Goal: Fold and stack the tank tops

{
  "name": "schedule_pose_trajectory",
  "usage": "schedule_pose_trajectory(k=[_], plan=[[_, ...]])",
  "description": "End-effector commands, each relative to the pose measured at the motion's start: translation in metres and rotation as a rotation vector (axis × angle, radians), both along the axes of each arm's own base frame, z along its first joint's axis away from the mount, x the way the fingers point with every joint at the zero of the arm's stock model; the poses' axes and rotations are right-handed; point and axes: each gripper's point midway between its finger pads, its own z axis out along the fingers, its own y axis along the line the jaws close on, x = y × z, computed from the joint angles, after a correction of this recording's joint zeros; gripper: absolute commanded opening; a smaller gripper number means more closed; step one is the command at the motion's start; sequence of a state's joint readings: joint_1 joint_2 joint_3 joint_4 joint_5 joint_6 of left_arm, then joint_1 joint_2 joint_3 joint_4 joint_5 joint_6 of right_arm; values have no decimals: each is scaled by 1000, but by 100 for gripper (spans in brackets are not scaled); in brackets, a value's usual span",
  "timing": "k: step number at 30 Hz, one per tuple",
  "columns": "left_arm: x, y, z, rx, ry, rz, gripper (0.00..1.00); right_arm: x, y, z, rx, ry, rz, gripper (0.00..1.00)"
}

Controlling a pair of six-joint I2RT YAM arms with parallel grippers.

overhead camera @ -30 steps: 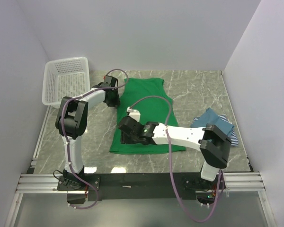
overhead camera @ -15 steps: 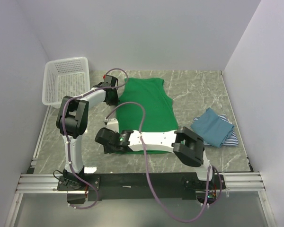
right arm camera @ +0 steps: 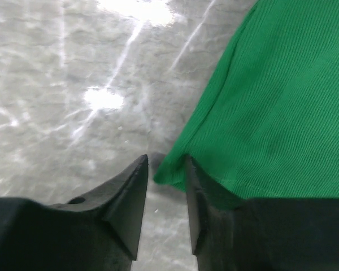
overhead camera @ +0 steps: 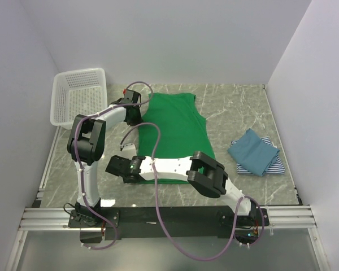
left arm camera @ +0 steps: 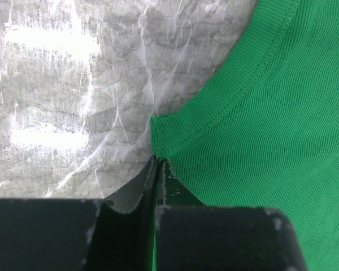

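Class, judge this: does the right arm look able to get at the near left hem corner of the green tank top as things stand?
Probably yes: the right pincer is open, and the green tank top has that corner between its fingers, nothing blocking.

Basket (overhead camera: 79, 97), white plastic lattice: one, upright, left of the left gripper (overhead camera: 137, 116), apart from it. Table (overhead camera: 237, 107), grey marbled: beneath that gripper.

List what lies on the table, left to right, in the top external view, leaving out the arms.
The white basket → green tank top → teal-blue tank top, folded and lying on the striped tank top.
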State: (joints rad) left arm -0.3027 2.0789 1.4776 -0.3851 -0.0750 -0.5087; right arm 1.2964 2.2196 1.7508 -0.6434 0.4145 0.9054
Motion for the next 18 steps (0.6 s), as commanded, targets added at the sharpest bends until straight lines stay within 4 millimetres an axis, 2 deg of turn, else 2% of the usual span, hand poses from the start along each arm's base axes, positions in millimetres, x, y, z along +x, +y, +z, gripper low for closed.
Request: schedule_pose_trajectory(k=[1,5,7,8,9,10,11,12,13,14,15,17,18], plan=[[12,-3,15,-4,-44,-11,5,3,-8,-1,-47,-33,-41,37],[13,-4,18,-11,-49,-3,4,-1,-8,-3,-29,-24,-21,27],[14,-1,20,-3,-52,8,4,-3,-11,-3,-38,-18,-21,12],[14,0,22,-3,-55,16,3,-6,-12,-1,-33,-14,-14,8],[14,2,22,1,-57,24,2,-9,-11,9,-8,-17,-6,3],[15,4,27,-3,-66,34,1,-14,-20,4,-25,-8,4,1],[14,3,28,-9,-66,39,1,-19,-19,9,-5,-12,22,0],[15,4,30,-17,-74,44,0,-25,-19,23,34,-10,35,0],[15,6,35,-23,-82,54,1,-32,-30,16,16,4,51,0],[13,7,34,-30,-78,67,0,-40,-28,19,42,6,77,0],[12,7,35,-37,-81,71,1,-47,-38,21,49,26,88,0],[9,8,37,-54,-84,84,0,-60,-42,24,64,42,122,0],[9,8,38,-61,-84,87,1,-66,-44,32,85,41,131,0]])
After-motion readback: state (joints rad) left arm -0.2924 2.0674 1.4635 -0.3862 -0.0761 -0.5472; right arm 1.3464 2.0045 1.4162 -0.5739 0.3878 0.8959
